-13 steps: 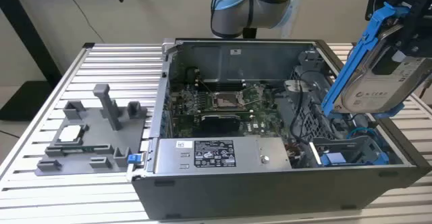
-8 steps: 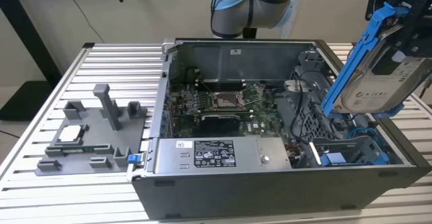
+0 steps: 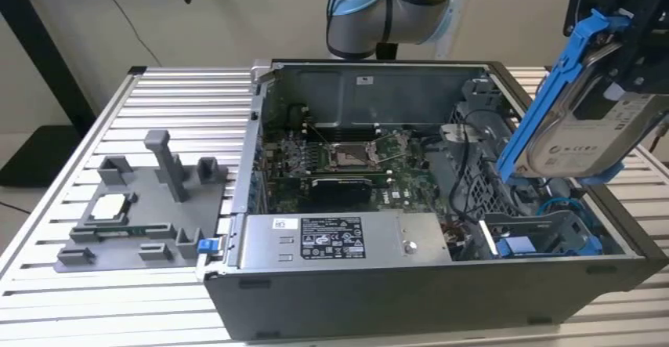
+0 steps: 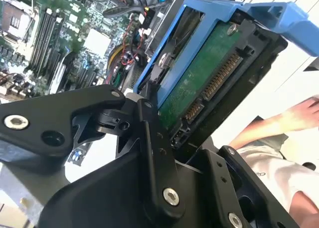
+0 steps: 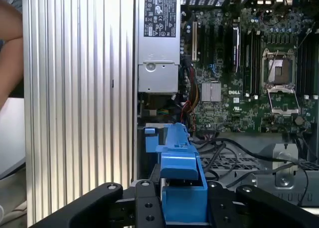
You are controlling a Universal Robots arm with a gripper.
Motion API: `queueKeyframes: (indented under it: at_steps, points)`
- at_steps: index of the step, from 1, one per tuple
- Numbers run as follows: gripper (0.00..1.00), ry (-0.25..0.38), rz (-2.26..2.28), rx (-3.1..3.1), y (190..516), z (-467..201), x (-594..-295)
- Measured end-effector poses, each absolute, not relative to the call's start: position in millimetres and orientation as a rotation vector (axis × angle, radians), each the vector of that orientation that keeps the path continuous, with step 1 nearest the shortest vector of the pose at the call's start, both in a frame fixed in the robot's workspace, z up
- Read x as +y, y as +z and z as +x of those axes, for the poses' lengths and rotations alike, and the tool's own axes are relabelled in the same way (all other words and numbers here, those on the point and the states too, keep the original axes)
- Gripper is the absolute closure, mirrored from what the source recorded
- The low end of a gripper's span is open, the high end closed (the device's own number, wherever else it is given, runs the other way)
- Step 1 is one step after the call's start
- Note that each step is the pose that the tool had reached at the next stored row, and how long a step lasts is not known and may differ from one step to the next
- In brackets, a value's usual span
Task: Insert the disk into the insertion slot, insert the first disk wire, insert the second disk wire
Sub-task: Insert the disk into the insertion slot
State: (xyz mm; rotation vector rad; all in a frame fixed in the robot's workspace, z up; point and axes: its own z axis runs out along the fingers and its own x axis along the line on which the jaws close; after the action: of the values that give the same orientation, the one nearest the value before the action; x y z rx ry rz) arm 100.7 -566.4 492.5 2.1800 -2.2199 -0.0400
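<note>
The slatted metal surface spans the exterior view, and an open computer case lies on it from the centre to the right of the frame. The arm shows at the top centre, behind the case. A grey fixture with upright posts sits on the surface at the exterior view's left, just beside the case.

Inside the case, the motherboard lies flat in the middle. A grey power supply with a white sticker sits along the near wall, below the motherboard in the frame. Dark cables run across the case floor to the exterior view's right of the board.

The disk is in the air at the upper right of the exterior view. It is tilted steeply with its white label facing the camera, and its blue carrier runs up the edge toward the frame's centre. Its lower end hangs above the slot and looks clear of it. The slot is in the lower right of the frame, with blue tabs at its mouth.

The hand is clamped on the disk. In the first wrist view its black fingers press the carrier from both sides. The second wrist view shows the disk's green circuit board and connector side. A person's forearm lies beyond the disk in that view.
</note>
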Motion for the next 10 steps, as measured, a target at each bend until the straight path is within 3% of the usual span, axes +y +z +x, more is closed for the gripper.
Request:
queueKeyframes:
  at_steps: [10]
  points:
    - [1.00, -0.040, 2.180, -2.220, 487.9, 100.7, -566.4]
